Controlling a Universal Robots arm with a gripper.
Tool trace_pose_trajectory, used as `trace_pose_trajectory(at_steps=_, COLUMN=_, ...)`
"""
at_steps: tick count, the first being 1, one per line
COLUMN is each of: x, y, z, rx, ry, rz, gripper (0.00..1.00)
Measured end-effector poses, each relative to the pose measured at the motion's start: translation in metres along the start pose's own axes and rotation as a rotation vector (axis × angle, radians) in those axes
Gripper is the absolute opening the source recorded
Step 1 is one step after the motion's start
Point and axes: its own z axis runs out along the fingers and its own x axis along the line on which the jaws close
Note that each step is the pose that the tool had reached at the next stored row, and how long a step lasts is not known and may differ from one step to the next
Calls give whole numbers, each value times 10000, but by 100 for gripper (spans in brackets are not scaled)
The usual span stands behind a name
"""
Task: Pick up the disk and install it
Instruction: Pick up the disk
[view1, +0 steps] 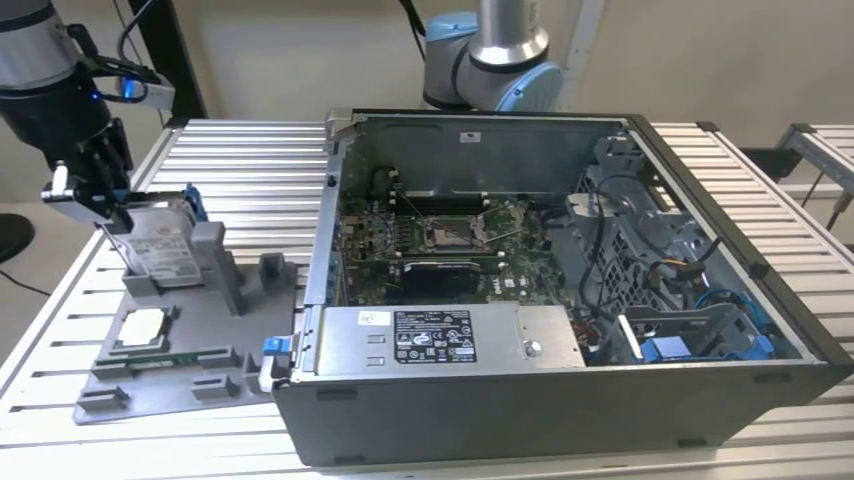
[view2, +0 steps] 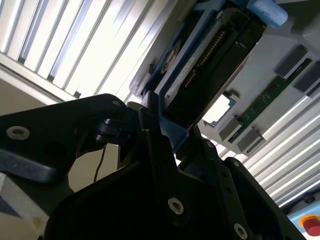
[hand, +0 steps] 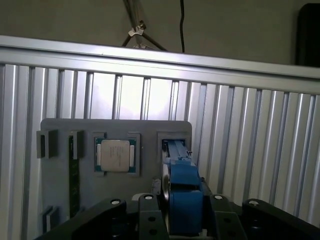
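Standing on edge in the grey holder (view1: 220, 265) on the table (view1: 240, 160), the disk (view1: 163, 250) points its long axis upward. The tool (view1: 100, 205) sits at its top end, pinched narrow onto the blue frame (hand: 184, 192). The open computer case (view1: 534, 410) lies well apart, toward the exterior view's right.

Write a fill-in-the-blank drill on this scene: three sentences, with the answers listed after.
1. The gripper is closed on the disk, which stands ____ in a slot of the grey holder.
2. The plastic frame clipped around the disk is coloured ____.
3. The open computer case lies toward the exterior view's ____ from the grey holder.

Missing words: upright; blue; right.
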Motion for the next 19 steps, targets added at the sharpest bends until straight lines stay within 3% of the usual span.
trace_pose_trajectory(at_steps=6, x=-3, y=0, z=-76, rx=-1, ry=0, rz=0, gripper=0)
trace_pose_trajectory(at_steps=19, x=-2, y=0, z=-136, rx=-1, ry=-6, rz=1, gripper=0)
